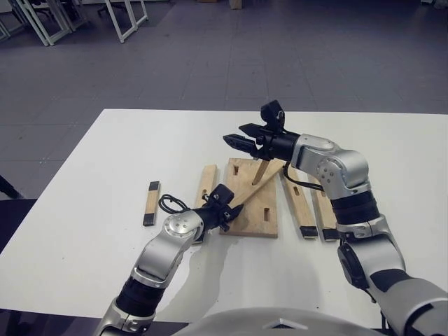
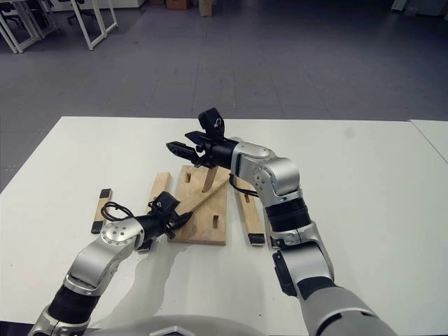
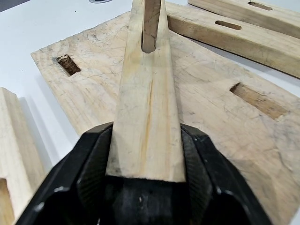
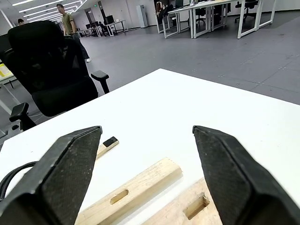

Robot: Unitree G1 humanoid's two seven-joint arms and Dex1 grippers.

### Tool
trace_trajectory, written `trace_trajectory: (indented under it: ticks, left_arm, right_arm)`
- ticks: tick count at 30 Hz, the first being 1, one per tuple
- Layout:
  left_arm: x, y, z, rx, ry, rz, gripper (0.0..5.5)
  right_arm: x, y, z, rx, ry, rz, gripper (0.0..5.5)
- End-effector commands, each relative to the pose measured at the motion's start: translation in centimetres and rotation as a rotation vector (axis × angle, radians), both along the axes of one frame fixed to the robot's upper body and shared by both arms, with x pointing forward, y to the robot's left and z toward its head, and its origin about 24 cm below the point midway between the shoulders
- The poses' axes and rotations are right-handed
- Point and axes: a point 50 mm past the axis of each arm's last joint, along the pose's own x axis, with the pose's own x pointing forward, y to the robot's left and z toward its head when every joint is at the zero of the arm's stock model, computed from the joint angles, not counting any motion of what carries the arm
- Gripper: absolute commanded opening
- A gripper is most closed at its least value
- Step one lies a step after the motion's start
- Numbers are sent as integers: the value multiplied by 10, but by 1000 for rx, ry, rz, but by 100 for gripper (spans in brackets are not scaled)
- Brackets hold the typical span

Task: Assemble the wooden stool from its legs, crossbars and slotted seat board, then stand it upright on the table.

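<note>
The slotted seat board (image 1: 262, 217) lies flat on the white table. My left gripper (image 1: 229, 210) is shut on the near end of a slotted wooden leg (image 1: 260, 187), which slants up and away over the board. A short crossbar (image 1: 260, 170) stands with its foot in the slot at the leg's far end (image 3: 151, 23). In the left wrist view the black fingers (image 3: 93, 164) clamp both sides of the leg (image 3: 145, 117). My right gripper (image 1: 234, 140) hovers open over the board's far left corner, nothing between its pads (image 4: 70, 173).
Two more legs (image 1: 295, 203) lie side by side right of the board. Another slotted leg (image 1: 206, 183) lies along its left edge. A short black-tipped crossbar (image 1: 151, 203) rests farther left. Office chair and desks stand beyond the table (image 4: 51, 70).
</note>
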Motion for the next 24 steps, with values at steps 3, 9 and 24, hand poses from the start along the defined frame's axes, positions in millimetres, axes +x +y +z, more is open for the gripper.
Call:
trace_trajectory:
  ticks: [3,9,24]
  left_arm:
    - [6,2,5,-3,-31,11,204]
    - [7,5,3,3,-27,20,204]
    - [52,49,117,-657,-170,184,204]
  right_arm:
    - [2,7,28,183,69,-14,358]
    - [-10,-11,138,495,-163,-22,358]
    - [1,-94,67,487,111,-199,375]
